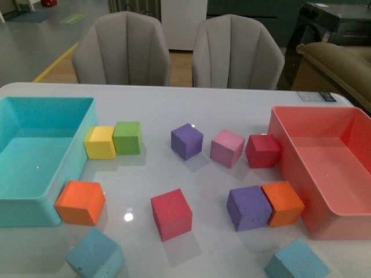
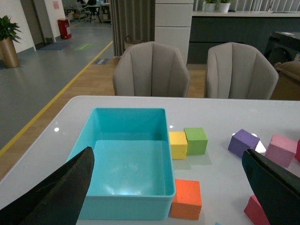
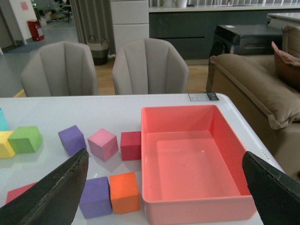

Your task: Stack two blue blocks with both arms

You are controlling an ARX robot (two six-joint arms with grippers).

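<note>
Nothing's stacked yet. Both blue blocks sit at the near edge of the table [image 1: 232, 98]: the left blue block [image 1: 94, 255] is just in front of an orange cube [image 1: 80, 201] by the teal bin [image 1: 46, 99], and the right blue block [image 1: 297, 262] is well apart from it, near the pink bin's [image 1: 324, 110] front corner. The left gripper [image 2: 167, 157] and right gripper [image 3: 165, 158] both hang wide open with nothing in them, and neither wrist view shows a blue block. This looks like the reach-and-grab step. Both blocks sit skewed, so each arm should probably turn its wrist to square the fingers on flat faces, come straight down, and avoid nudging the neighbours. The patch right of the red cube [image 1: 171, 214] looks safest for stacking.
</note>
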